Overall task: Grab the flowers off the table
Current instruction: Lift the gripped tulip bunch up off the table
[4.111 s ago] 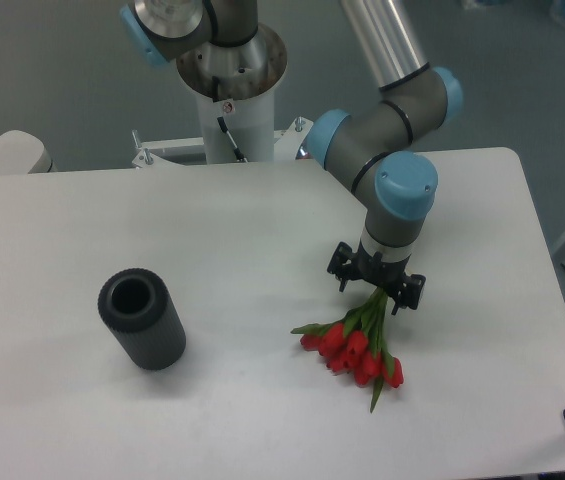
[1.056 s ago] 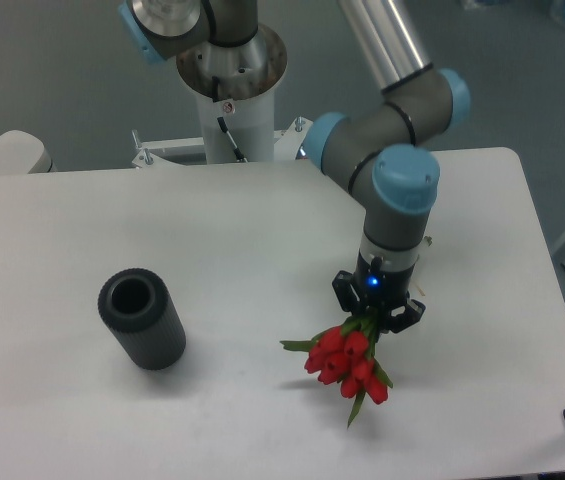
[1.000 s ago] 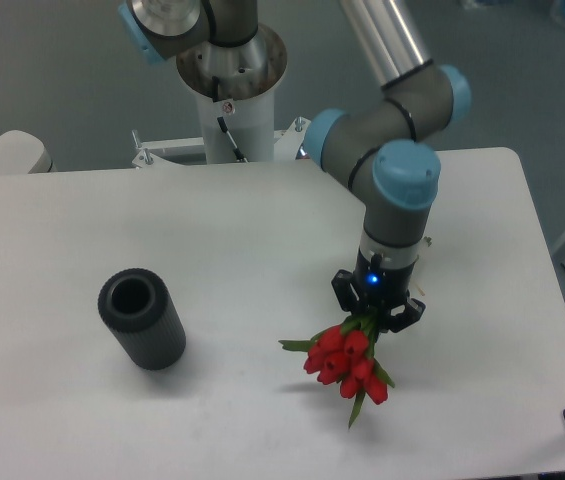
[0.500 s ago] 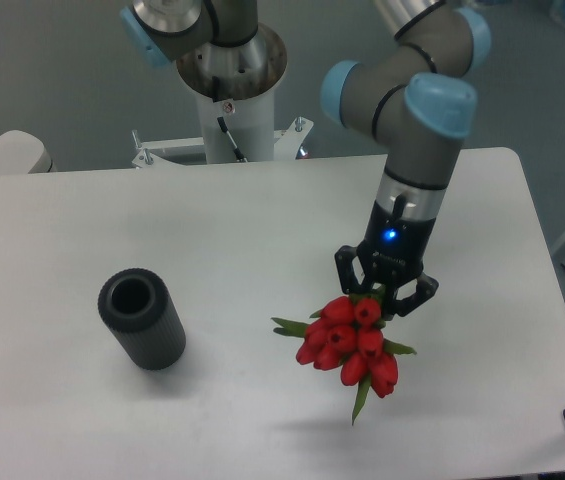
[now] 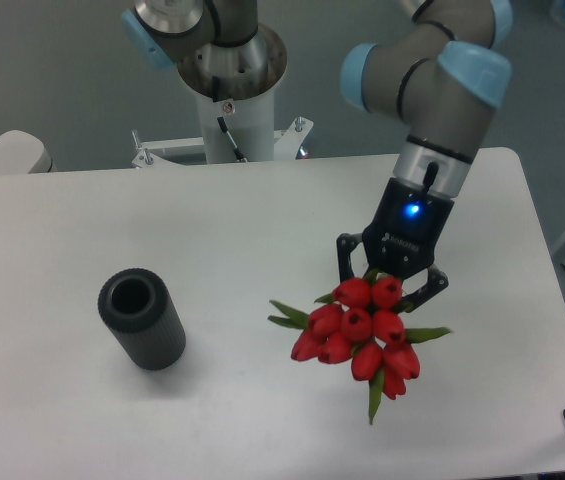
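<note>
Flowers: the flowers (image 5: 362,332) are held in the gripper (image 5: 392,279) with their blooms tipped up to the camera, toward the right side of the table (image 5: 252,240), with the red heads bunched at the fingers and one green leaf tip pointing down at the bottom

Grip: you can see the two fingers drawn in around the bunch, holding it by the stems; the stems themselves are hidden behind the blooms and the gripper body, so you cannot tell exactly where along them the fingers bite

Clearance: judging by the faint shadow lying on the white surface below and apart from the blooms, the bunch looks to be off the table; the single view does not let you confirm how much air is under the lowest leaf

Done: by this view the grasp is made and the lift is under way or finished, so the pick looks essentially achieved

Left: you only need the hold to stay secure; a thin tied bundle could slip or swing, so watch for sagging

Bystander: the dark ribbed cylinder (image 5: 142,320) stands well apart on the left and plays no part
</note>
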